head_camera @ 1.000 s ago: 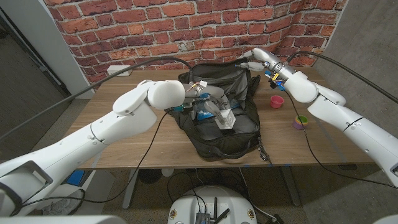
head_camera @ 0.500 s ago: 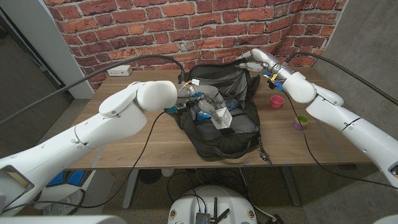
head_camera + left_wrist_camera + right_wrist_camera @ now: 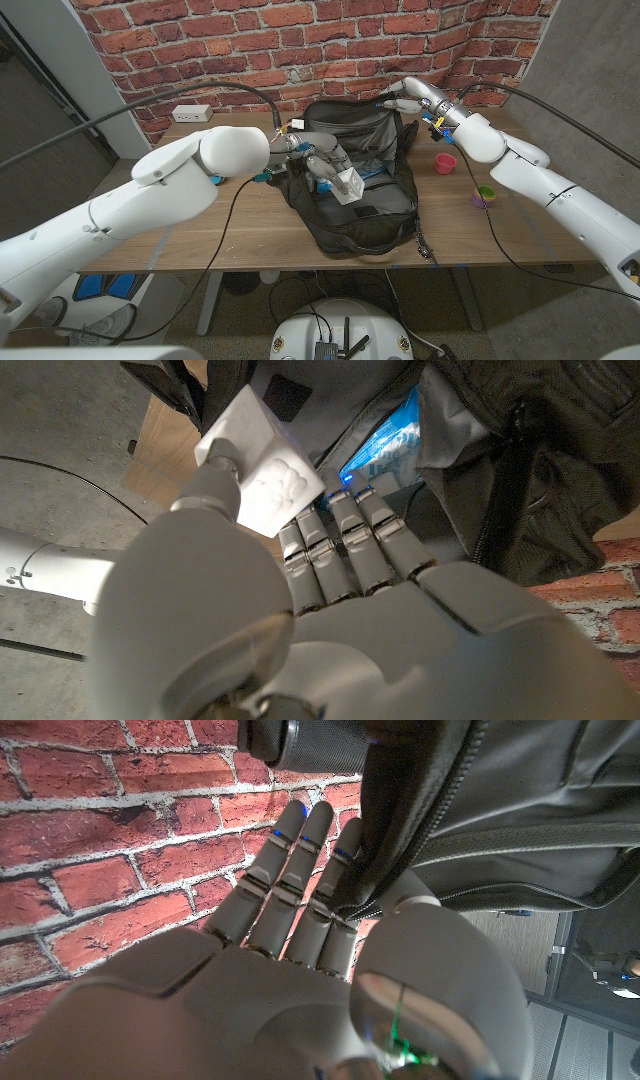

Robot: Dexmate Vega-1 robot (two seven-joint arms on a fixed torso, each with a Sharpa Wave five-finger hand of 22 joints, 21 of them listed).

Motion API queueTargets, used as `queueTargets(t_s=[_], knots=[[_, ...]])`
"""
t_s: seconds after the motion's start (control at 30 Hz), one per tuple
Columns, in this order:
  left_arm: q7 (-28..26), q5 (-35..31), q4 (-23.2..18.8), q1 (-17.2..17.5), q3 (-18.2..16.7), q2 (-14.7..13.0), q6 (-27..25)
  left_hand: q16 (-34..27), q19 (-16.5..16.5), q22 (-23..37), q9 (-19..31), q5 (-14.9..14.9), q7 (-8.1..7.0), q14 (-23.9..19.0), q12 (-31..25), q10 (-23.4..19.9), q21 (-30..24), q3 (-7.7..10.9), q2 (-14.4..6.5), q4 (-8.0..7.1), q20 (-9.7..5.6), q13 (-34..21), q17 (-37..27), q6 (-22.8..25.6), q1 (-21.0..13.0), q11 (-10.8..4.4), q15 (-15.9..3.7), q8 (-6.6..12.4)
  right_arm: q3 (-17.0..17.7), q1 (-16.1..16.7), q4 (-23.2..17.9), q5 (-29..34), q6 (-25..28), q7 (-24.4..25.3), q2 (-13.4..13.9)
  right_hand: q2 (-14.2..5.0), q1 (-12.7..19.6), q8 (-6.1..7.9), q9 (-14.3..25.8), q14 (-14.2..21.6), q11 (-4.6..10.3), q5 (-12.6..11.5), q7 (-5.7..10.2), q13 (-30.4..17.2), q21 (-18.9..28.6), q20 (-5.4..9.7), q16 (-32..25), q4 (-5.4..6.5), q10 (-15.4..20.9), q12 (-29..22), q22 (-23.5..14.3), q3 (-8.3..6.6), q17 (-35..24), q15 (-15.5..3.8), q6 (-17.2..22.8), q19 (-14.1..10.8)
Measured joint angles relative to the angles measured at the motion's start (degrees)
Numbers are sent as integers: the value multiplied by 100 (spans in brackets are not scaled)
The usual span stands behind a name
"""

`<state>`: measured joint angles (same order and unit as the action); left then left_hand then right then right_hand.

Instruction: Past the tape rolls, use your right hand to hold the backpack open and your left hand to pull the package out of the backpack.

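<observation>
A black backpack [image 3: 365,205] lies open on the wooden table [image 3: 200,235]. My left hand [image 3: 316,159] is over its opening and pinches a small white package [image 3: 347,184] between thumb and fingers. The left wrist view shows that package [image 3: 262,472] in my left hand [image 3: 340,590], lifted in front of the backpack's mouth [image 3: 500,450], with a blue wrapper [image 3: 388,442] still inside. My right hand [image 3: 404,99] grips the backpack's far top rim and holds it up. In the right wrist view my right hand [image 3: 300,920] clamps the black fabric edge [image 3: 450,810].
A pink tape roll [image 3: 445,163] and a green and purple one [image 3: 484,196] sit right of the backpack, under my right arm. A white power strip [image 3: 190,113] lies at the table's far left. The brick wall [image 3: 250,40] stands close behind.
My left arm has drawn back towards the left, and the white package has come up out of the backpack with the hand. My right hand has kept its grip on the rim.
</observation>
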<state>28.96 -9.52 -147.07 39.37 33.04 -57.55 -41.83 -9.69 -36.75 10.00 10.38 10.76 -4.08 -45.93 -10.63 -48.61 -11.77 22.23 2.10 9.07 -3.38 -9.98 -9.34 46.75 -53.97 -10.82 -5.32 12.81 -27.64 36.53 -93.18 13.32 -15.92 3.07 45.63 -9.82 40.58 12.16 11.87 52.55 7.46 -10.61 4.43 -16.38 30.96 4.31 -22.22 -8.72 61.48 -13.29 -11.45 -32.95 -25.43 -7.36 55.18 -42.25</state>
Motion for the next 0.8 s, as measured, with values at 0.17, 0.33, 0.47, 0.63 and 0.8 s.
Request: queueTargets(t_s=[0.17,0.33,0.47,0.63,0.8], knots=[[-204,268,-163,-7,-79,-160,-264,0,0,0,0,0,1,0,0,0,0,0,-1,0,0,0,0,-1,33,0,0,-21,-26,-43,61,-8,-30,-30,-6,0,0,0,0,0,0,0,0,0,22,0,0,0,0,0,0,0,-23,0,0,0],[-460,596,-342,-31,-155,-341,-597,0,0,0,0,0,5,0,1,28,0,10,-6,-10,0,0,0,-7,68,-8,0,-23,-39,-74,119,-32,-54,-50,-7,0,0,-1,0,0,0,1,1,0,22,0,0,0,0,0,-1,0,-22,0,-1,0],[-581,773,-447,-87,-186,-456,-771,0,0,0,0,0,10,-1,1,39,0,14,-13,-14,0,0,0,-14,75,-16,0,-40,-40,-78,130,-41,-59,-52,-7,0,0,-1,0,0,0,4,1,0,22,0,27,-1,0,0,-1,1,-22,0,-1,0],[-721,987,-553,-121,-254,-607,-946,0,-1,0,0,0,7,-1,1,50,0,14,2,-14,0,0,0,-30,89,-10,0,-44,-41,-82,143,-53,-63,-52,-5,0,0,-2,-1,0,0,5,4,0,45,10,27,-2,0,0,-1,2,-22,0,-4,10],[-935,1336,-619,-111,-372,-748,-1130,0,-1,0,0,-1,8,-1,1,51,0,14,2,-14,0,0,0,-31,89,-10,0,-51,-34,-60,115,-69,-52,-47,8,1,0,-3,-3,0,0,5,10,1,45,10,27,-2,0,0,-1,2,-22,0,-10,10]])
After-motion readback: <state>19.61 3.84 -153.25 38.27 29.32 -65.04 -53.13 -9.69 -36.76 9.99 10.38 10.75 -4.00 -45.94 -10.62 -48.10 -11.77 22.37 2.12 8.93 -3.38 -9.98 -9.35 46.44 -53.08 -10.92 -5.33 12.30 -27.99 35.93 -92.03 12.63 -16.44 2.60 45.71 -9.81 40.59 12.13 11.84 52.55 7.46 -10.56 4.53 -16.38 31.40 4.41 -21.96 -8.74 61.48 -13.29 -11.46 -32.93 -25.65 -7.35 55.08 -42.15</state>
